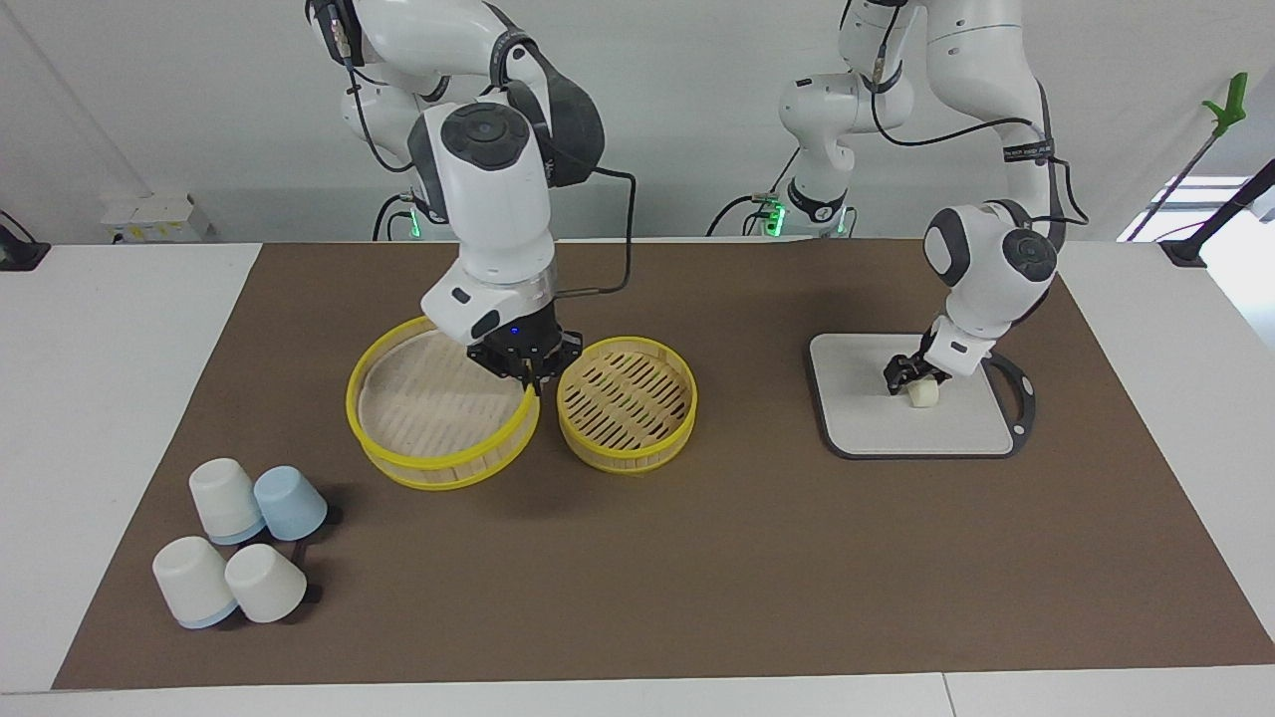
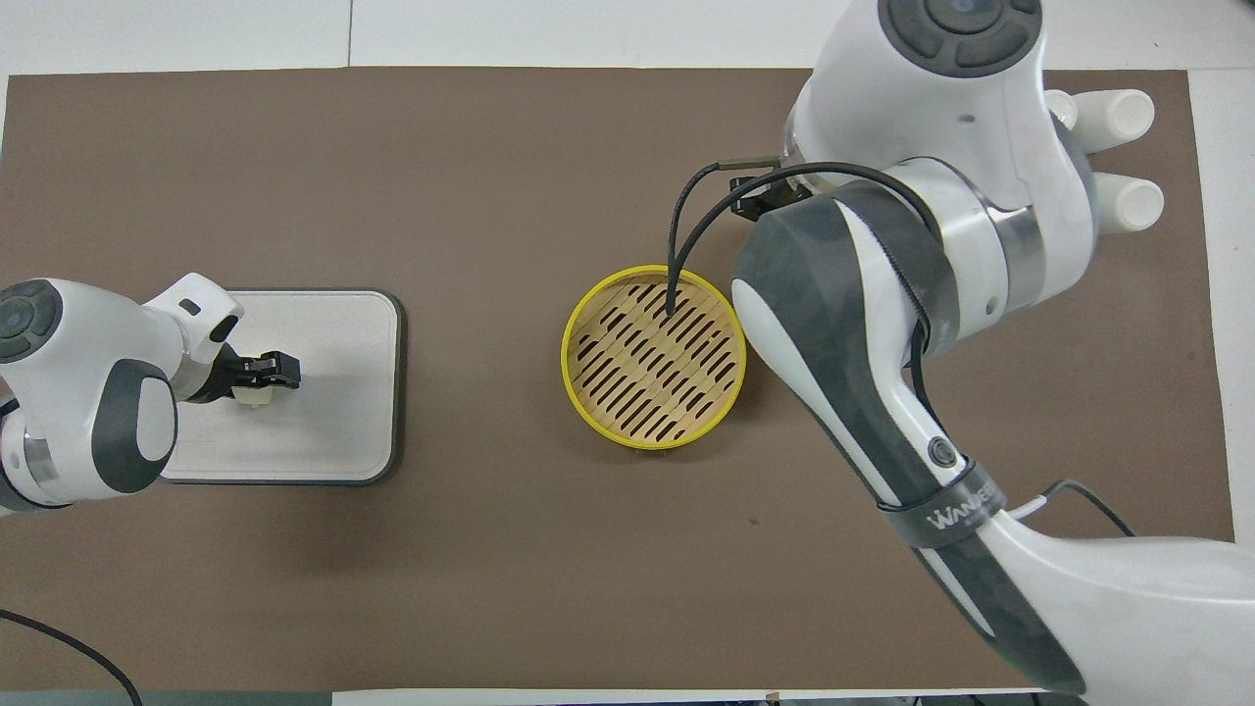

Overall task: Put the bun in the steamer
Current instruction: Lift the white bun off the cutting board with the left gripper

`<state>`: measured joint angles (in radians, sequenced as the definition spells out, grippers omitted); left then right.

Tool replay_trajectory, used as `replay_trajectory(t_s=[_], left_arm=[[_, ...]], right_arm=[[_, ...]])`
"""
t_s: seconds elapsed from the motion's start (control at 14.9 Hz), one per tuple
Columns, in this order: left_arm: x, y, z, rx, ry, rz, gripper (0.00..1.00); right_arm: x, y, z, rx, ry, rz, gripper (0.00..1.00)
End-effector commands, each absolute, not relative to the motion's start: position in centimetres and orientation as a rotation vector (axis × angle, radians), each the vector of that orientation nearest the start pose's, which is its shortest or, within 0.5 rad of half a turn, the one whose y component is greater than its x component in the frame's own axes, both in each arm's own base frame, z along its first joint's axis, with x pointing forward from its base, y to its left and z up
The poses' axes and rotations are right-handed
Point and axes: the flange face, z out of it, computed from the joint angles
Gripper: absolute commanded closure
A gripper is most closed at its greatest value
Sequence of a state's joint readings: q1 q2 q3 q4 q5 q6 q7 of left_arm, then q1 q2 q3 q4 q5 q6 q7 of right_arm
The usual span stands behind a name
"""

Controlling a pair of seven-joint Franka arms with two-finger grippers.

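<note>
The bun [image 1: 924, 395] is a small cream block lying on the white cutting board [image 1: 956, 423] toward the left arm's end of the table. My left gripper [image 1: 913, 382] is down at the bun with its fingers still closing around it. In the overhead view the bun [image 2: 257, 396] peeks out under the left gripper [image 2: 277, 371]. The steamer [image 1: 626, 403], a round bamboo basket with yellow rims and a slatted bottom, stands mid-table and is empty; it also shows in the overhead view [image 2: 652, 358]. My right gripper [image 1: 529, 370] is shut on the rim of the wider lid tier [image 1: 438, 410] beside the steamer.
Several upturned cups [image 1: 244, 543], white and pale blue, lie at the right arm's end, farther from the robots. A brown mat [image 1: 637, 558] covers the table. In the overhead view the right arm [image 2: 882, 324] hides the lid tier.
</note>
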<state>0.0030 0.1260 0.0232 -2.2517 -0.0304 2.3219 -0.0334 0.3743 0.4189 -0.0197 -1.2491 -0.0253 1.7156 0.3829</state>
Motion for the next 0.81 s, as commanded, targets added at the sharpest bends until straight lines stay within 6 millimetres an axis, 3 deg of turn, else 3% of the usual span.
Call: replay_trajectory(t_s=[0.0, 0.13, 0.54, 0.67, 0.74], left_arm=[[52.6, 1.3, 31.4, -3.142, -0.12, 0.092, 0.53], [53.3, 1.6, 32.5, -3.142, -0.132, 0.094, 0.62], [55.2, 1.9, 35.0, -3.143, -0.154, 0.077, 0.64], [56.3, 0.7, 36.8, -3.136, -0.214, 0.085, 0.64], [56.8, -1.0, 37.9, -3.137, -0.215, 0.078, 0.64]], right_arm=[[63.8, 23.1, 53.4, -3.151, 0.027, -0.058, 1.0], [63.8, 22.9, 53.5, -3.151, 0.032, -0.06, 1.0], [63.9, 22.3, 53.3, -3.153, 0.027, -0.053, 1.0], [64.2, 21.3, 53.3, -3.154, 0.015, -0.053, 1.0], [64.3, 20.9, 53.3, -3.155, 0.019, -0.051, 1.0]])
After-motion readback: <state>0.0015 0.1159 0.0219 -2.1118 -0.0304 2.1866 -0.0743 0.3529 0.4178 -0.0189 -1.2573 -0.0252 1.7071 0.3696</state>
